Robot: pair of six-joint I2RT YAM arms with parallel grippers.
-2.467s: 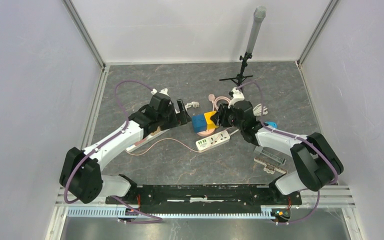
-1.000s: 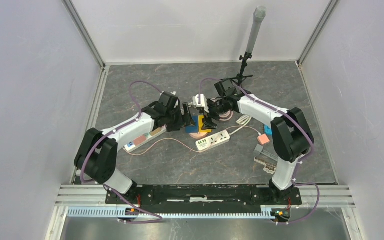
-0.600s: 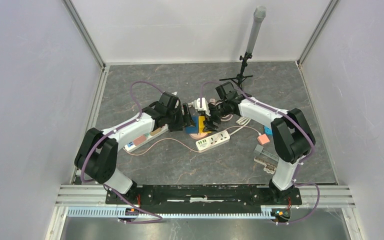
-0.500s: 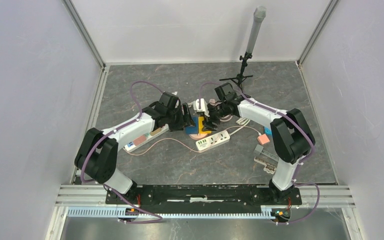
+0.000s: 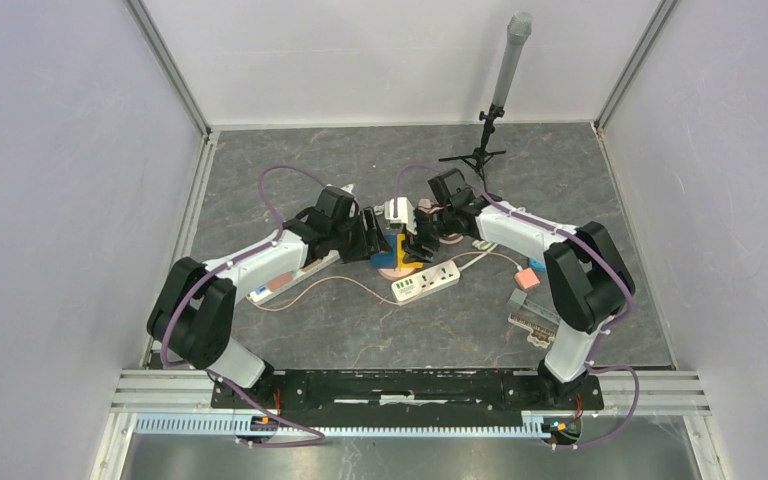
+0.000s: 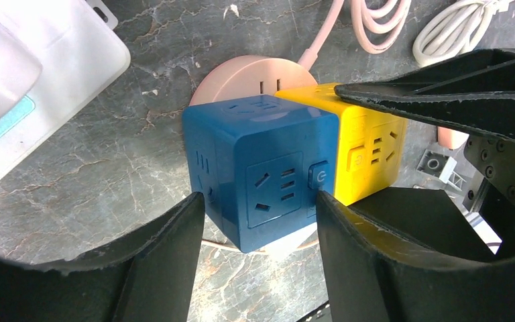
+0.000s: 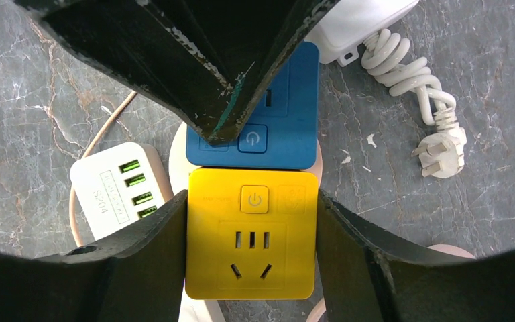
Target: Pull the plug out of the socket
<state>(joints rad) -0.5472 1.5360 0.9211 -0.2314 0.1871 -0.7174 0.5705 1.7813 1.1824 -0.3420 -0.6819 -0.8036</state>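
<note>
A blue cube socket (image 6: 261, 174) and a yellow cube socket (image 6: 365, 154) are joined side by side on a round pink socket base (image 6: 255, 74) near mid-table (image 5: 392, 262). My left gripper (image 6: 261, 208) is shut on the blue cube, one finger on each side. My right gripper (image 7: 251, 201) is shut on the yellow cube (image 7: 251, 235), fingers flush against both sides. The blue cube (image 7: 275, 127) shows beyond it, partly hidden by the left gripper's fingers (image 7: 194, 67). In the top view the left gripper (image 5: 376, 240) and right gripper (image 5: 417, 243) face each other across the cubes.
A white power strip (image 5: 425, 281) with green USB ports (image 7: 114, 188) lies just in front. A white coiled cable with plug (image 7: 436, 134) lies behind. Another strip (image 5: 285, 278) is at left, a tripod (image 5: 480, 150) at back, small parts (image 5: 532, 318) at right.
The right arm has swung round to the far side and closed on the yellow cube. The left gripper has moved in and closed on the blue cube. Little motion in the last half second.
</note>
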